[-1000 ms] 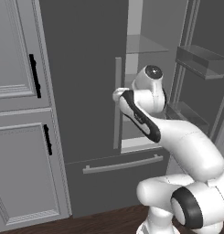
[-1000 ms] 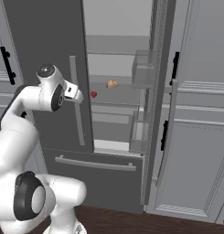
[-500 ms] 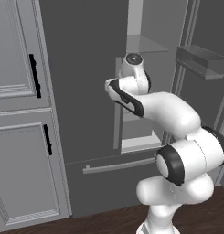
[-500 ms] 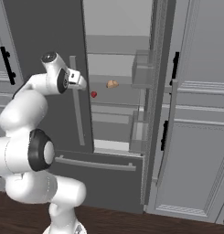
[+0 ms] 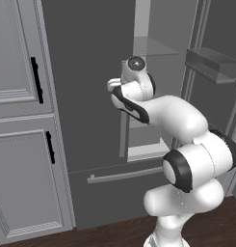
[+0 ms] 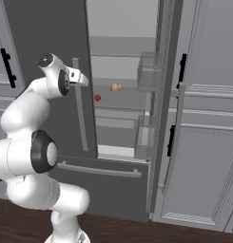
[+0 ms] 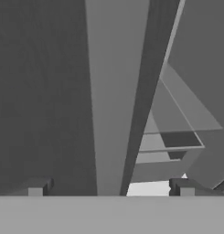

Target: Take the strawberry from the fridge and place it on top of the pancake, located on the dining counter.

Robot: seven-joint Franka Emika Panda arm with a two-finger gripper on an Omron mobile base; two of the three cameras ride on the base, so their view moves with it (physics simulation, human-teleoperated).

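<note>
partly hidden gripper (image 7: pixel 111 189) open; strawberry (image 6: pixel 97 98) tiny.

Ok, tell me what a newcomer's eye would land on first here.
The tiny red strawberry on a glass shelf inside the fridge, whose right door stands open, with a small tan item beside it. Then the gripper, jaws open, close against the long handle of the shut left door.

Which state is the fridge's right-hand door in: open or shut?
Open: the fridge door stands swung out, exposing glass shelves with the strawberry on one.
</note>
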